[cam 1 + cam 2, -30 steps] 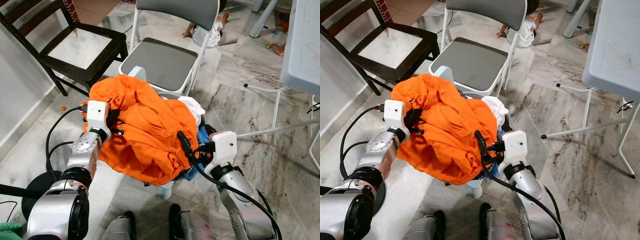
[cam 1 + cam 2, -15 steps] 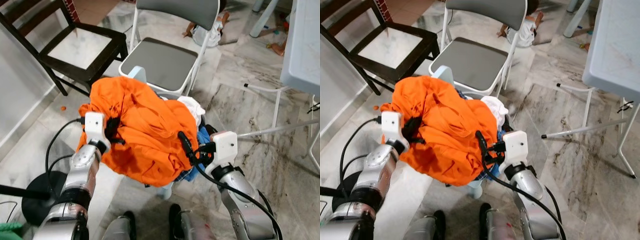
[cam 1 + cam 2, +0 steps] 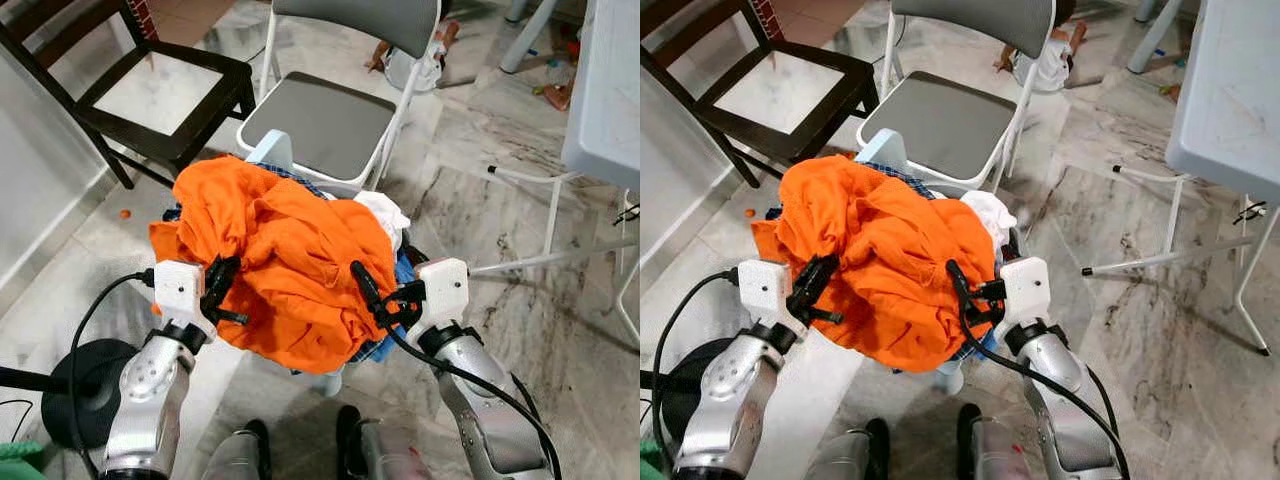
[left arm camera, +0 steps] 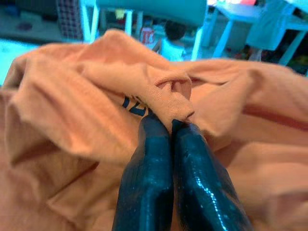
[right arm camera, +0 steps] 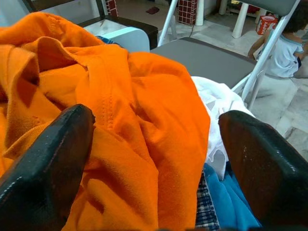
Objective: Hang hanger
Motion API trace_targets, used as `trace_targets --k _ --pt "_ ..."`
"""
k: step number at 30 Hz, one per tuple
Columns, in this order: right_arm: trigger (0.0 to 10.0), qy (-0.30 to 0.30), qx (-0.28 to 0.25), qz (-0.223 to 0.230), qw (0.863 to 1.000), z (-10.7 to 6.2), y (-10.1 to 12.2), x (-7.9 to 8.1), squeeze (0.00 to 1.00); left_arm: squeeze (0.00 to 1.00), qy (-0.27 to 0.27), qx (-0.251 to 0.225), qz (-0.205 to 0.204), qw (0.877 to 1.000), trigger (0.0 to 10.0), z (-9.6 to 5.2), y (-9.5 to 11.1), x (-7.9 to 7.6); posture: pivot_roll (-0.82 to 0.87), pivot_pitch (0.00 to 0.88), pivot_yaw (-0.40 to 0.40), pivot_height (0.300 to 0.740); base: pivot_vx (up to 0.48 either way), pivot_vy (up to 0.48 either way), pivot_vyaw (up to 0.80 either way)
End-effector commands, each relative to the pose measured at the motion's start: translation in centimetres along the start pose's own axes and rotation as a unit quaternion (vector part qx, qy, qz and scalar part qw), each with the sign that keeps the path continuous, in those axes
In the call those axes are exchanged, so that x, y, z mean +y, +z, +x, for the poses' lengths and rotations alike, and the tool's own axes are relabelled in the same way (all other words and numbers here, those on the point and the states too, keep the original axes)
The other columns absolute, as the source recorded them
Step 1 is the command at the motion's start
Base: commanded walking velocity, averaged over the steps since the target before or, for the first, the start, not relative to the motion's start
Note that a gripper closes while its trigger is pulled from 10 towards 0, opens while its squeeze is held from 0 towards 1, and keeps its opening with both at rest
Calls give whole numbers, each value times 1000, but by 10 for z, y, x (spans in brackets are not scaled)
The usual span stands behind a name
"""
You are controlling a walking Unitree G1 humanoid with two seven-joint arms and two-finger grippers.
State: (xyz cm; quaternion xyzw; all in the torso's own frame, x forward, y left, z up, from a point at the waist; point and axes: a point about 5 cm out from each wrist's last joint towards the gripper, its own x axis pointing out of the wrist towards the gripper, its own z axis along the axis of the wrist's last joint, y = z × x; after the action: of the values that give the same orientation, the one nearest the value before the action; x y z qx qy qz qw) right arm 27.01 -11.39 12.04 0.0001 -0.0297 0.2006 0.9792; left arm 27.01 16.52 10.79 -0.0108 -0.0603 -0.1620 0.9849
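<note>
A marble-patterned tile floor (image 3: 500, 250) in grey and cream carries everything here. Standing on it are a folding chair (image 3: 330, 120) with a white metal frame and grey seat, a dark wooden chair (image 3: 150, 90) with an open seat frame to the robot's left, and the white legs of a folding table (image 3: 560, 215) to its right. A black round base (image 3: 85, 385) with cables rests on the floor at the near left. A small orange object (image 3: 125, 214) lies on the tiles by the wall. A heap of laundry (image 3: 290, 270), orange on top, sits on a pale support whose foot meets the floor.
</note>
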Motion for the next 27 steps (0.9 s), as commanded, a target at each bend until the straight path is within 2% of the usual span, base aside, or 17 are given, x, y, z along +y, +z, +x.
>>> trace_targets --k 1,5,9,15,18,20,21,25,26,27 --pt "10000 6 8 1 1000 -2 -5 1 0 0 -25 -16 22 999 0 -5 6 -8 38 273 -40 740 0 0 0" --pt "10000 8 8 -1 1000 -1 -5 1 0 0 -40 -17 50 998 0 -10 9 -13 36 269 -40 740 0 0 0" --pt "10000 7 7 -2 1000 -1 -5 -1 0 0 -20 2 69 997 0 -16 3 -6 33 264 -39 740 0 0 0" --pt "10000 8 5 -4 1000 -1 -4 0 0 0 79 50 106 990 0 -23 -10 24 33 260 -41 740 0 0 0" --pt "10000 10 5 -5 1000 -1 -4 0 0 0 103 55 113 987 0 -24 -11 31 33 257 -46 740 0 0 0" --pt "10000 12 4 -9 1000 -1 -4 -1 0 0 148 59 132 978 706 -26 -10 46 34 258 -51 740 0 0 0" --pt "10000 13 3 -9 1000 0 -3 -2 0 0 158 55 137 976 0 -27 -8 48 37 260 -56 740 0 0 0" --pt "10000 14 3 -10 1000 0 -3 -2 0 0 158 54 140 976 0 -26 -7 47 37 260 -56 740 0 0 0" --pt "10000 14 3 -10 1000 0 -3 -2 0 0 158 53 145 975 1412 -26 -7 47 40 261 -58 740 0 0 0" --pt "10000 14 3 -11 1000 1 -3 -2 0 0 159 50 158 973 10000 -25 -4 46 42 262 -57 740 0 0 0"
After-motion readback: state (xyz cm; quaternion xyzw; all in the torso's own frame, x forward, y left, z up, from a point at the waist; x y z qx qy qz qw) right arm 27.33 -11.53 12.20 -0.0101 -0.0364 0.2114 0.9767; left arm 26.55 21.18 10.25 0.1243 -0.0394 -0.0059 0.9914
